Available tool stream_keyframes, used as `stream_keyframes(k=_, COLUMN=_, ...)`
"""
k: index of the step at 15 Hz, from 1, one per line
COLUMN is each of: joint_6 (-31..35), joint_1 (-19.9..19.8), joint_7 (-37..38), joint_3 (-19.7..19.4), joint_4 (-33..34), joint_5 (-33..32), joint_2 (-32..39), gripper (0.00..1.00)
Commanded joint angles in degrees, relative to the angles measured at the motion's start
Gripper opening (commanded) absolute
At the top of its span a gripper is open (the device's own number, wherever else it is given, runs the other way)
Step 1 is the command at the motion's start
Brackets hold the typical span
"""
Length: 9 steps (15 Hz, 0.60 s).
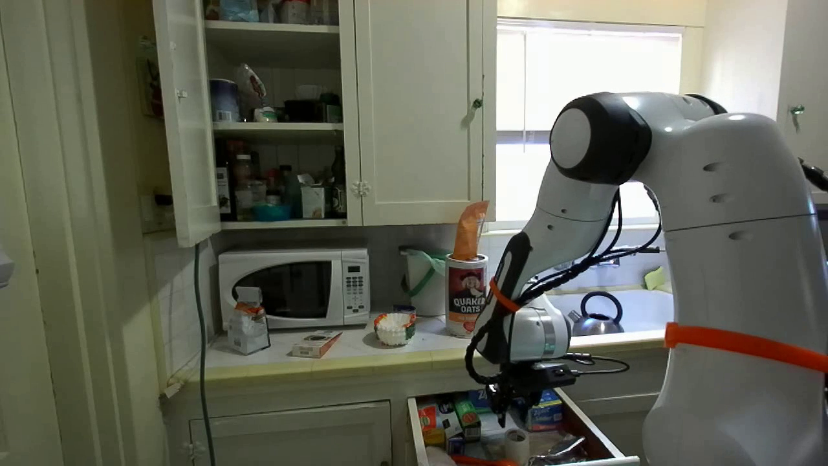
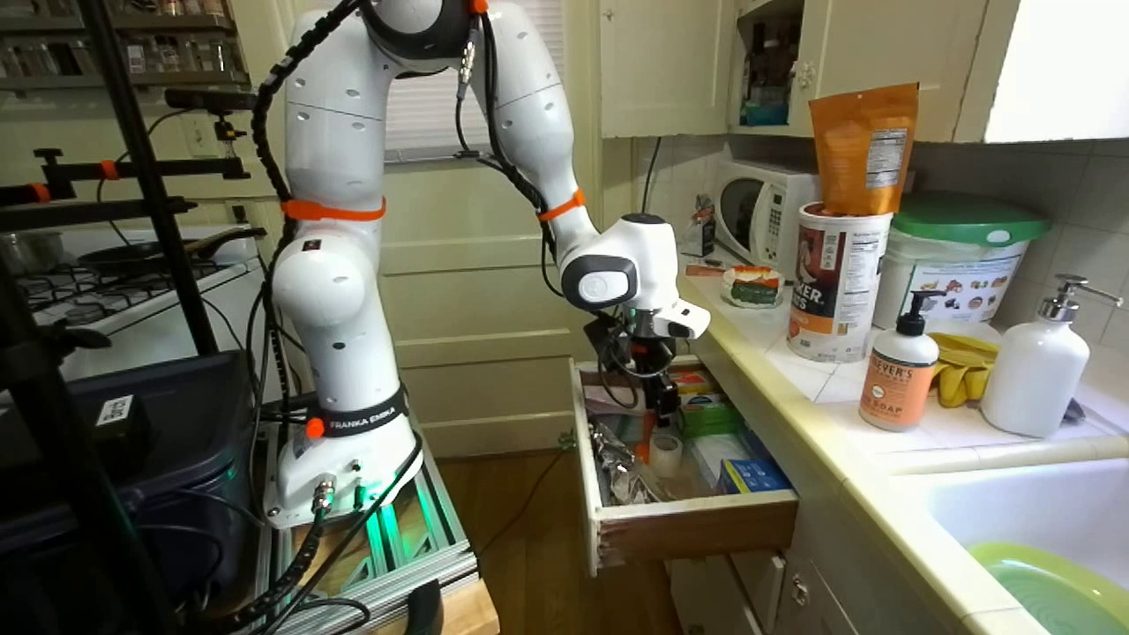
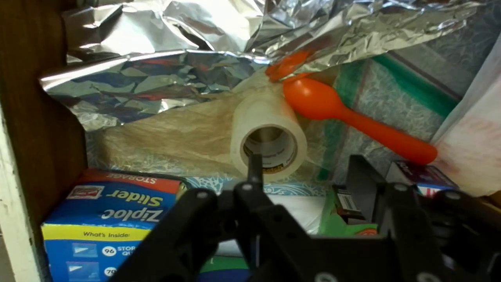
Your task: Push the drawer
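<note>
One drawer, pulled out beneath the bench; one pincer over it, jaws parted.
The drawer holds one tape roll, one orange spoon, crumpled foil and boxes too overlapped to count, one marked Ziploc Slider. On the bench, one orange pouch sticks up from one oats canister.

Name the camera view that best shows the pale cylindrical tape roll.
The wrist view: the pale cylindrical tape roll appears largest, its hollow core and inner print visible. Both exterior views show it small, in the white wooden drawer, print unreadable.
</note>
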Motion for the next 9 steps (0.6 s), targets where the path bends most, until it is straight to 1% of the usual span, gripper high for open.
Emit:
stream_keyframes(k=1, joint_6=1.0, joint_1=-2.7, joint_7=-2.6, joint_3=3.3, joint_4=2.1, joint_5=4.6, joint_2=3.7, gripper=0.49)
stream_keyframes(k=2, joint_6=1.3, joint_1=-3.1, joint_7=-2.8, joint_3=3.9, joint_4=2.5, joint_5=5.1, joint_2=4.3, gripper=0.46)
stream_keyframes(k=3, joint_6=1.2, joint_1=-3.6, joint_7=-2.9, joint_3=4.5, joint_4=2.8, joint_5=5.6, joint_2=4.9, gripper=0.35)
stream_keyframes(k=4, joint_6=1.3, joint_1=-3.8, joint_7=-2.7, joint_3=4.7, joint_4=3.2, joint_5=5.5, joint_2=5.7, gripper=0.37)
stream_keyframes(k=5, joint_6=1.7, joint_1=-3.7, joint_7=-2.2, joint_3=4.6, joint_4=3.4, joint_5=5.0, joint_2=6.4, gripper=0.38)
stream_keyframes(k=6, joint_6=1.7, joint_1=-4.0, joint_7=-2.2, joint_3=4.9, joint_4=3.6, joint_5=5.0, joint_2=7.0, gripper=0.32)
stream_keyframes(k=7, joint_6=1.7, joint_1=-3.9, joint_7=-1.9, joint_3=4.6, joint_4=3.8, joint_5=4.4, joint_2=7.5, gripper=0.36)
stream_keyframes(k=8, joint_6=1.8, joint_1=-3.9, joint_7=-1.7, joint_3=4.5, joint_4=4.0, joint_5=4.1, joint_2=8.1, gripper=0.33)
stream_keyframes(k=9, joint_6=1.8, joint_1=-3.7, joint_7=-1.3, joint_3=4.1, joint_4=4.1, joint_5=3.5, joint_2=8.5, gripper=0.33)
